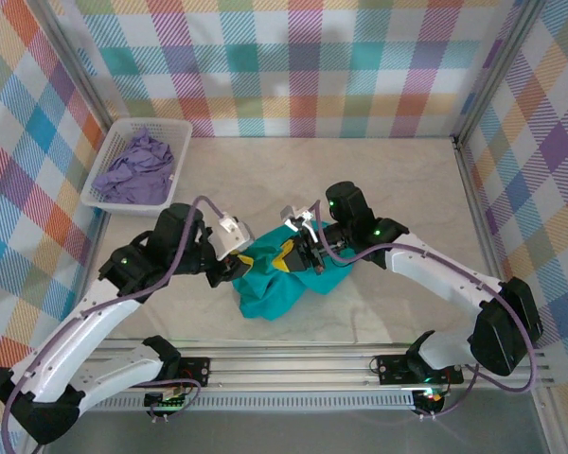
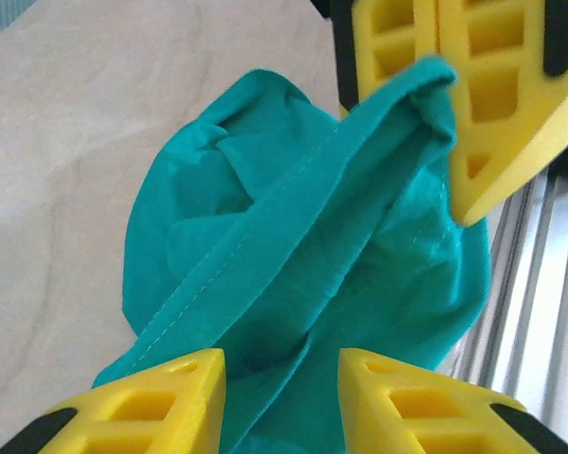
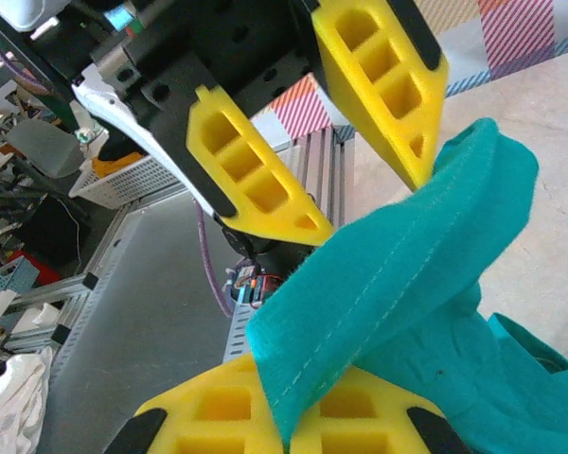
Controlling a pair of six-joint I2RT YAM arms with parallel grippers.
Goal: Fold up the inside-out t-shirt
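1. Two pincers meet above the shirt (image 1: 270, 288), which lies bunched on the table (image 1: 398, 180) directly beneath and between them.
2. Right pincer (image 3: 298, 378): jaws pressed together on a stitched hem fold of the shirt. The fold rises from its tips toward the left pincer.
3. Left pincer (image 2: 282, 378): jaws stand well apart. A band of the shirt runs through the gap, and they are not closed on it.
4. Seen from the left wrist, the band stretches away from the left pincer's tips up to the right pincer's fingers (image 2: 492, 85), which clamp its far end.
5. Most of the shirt bulges below and to the left of that band, resting on the table.
6. A basket (image 1: 151, 123) holding a purple garment (image 1: 137, 170) sits well apart, beyond the left pincer.
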